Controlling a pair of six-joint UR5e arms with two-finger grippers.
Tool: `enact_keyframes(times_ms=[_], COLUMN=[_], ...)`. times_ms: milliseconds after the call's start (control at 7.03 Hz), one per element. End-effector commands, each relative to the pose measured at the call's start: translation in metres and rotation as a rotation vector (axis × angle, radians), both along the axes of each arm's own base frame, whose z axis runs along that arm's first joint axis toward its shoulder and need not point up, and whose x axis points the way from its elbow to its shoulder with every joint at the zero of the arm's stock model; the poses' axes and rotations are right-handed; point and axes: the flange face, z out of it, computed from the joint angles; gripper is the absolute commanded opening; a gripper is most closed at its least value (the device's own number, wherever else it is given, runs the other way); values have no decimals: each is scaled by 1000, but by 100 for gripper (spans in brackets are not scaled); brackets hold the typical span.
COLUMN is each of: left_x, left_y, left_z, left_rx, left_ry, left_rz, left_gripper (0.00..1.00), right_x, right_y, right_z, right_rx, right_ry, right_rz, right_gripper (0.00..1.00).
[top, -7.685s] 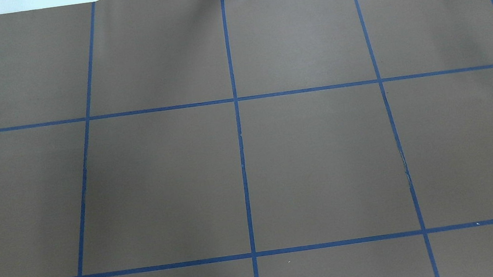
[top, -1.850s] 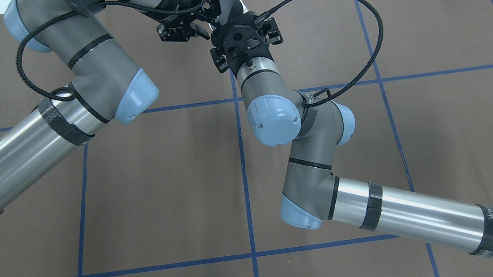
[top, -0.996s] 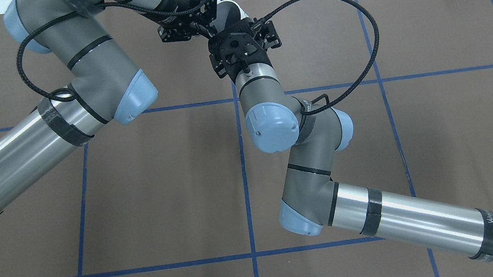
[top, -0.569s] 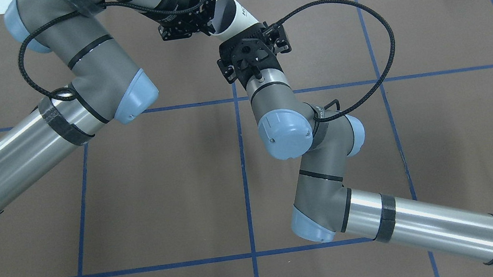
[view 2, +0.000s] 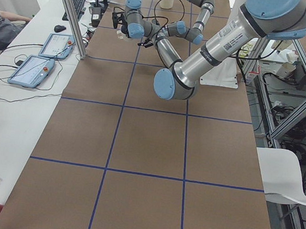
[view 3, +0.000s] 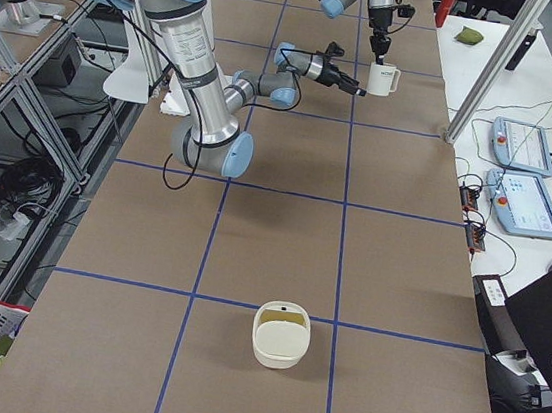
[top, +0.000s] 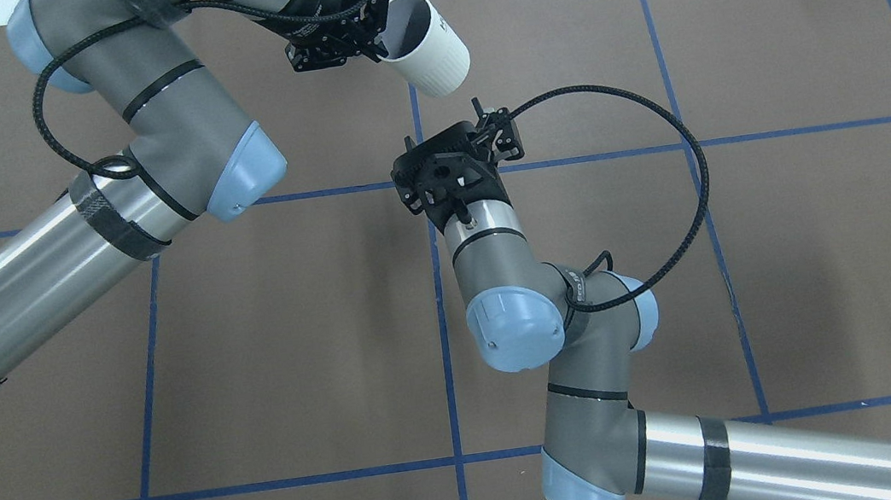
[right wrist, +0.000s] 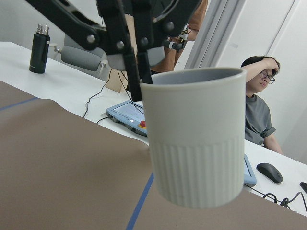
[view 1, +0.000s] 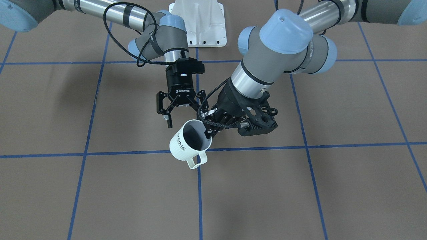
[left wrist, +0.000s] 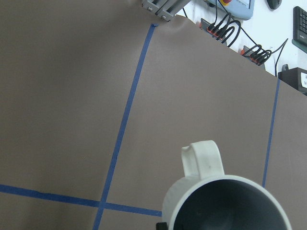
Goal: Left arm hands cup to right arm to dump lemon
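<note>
Ribbed white mug point(view 1: 188, 142), squarish loop handle, dark grey interior, held by its rim in the left gripper point(view 1: 209, 130) above the brown table point(view 1: 100, 186). Right gripper point(view 1: 183, 113) spread wide, near, not touching. Rounded cream bowl point(view 3: 280, 335) well apart.

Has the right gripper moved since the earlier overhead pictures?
Yes. The right gripper has drawn back toward the robot: in the overhead view its wrist, earlier beyond the crosswise blue tape line, now overlaps it, clear of the cup.
</note>
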Motion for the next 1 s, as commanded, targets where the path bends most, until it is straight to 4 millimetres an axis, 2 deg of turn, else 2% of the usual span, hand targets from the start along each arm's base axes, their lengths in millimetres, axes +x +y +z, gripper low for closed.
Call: enact_keyframes(times_ms=[0,142,285,427,854], left_x=[-1,-1,-1,-2,-4], left_y=[-1,-1,-1,-2,-3], left_z=[0,0,1,3,7], left_rx=[1,1,2,1,1], left_ry=[0,0,0,-1,-7], left_rz=[-3,-3,-3,-4,-22], left_gripper=[0,0,0,0,0], right_x=[48,66,74,80,135], right_y=[44,50,55,43,-32], right_z=[-12,-18,-18,-9,29], right_rx=[39,45,32,-17,-183], right_ry=[-65,-93,-125,-184,-213], right_rz=[-44,-73,-129,-166,-237], right_gripper=[99,99,99,99,99])
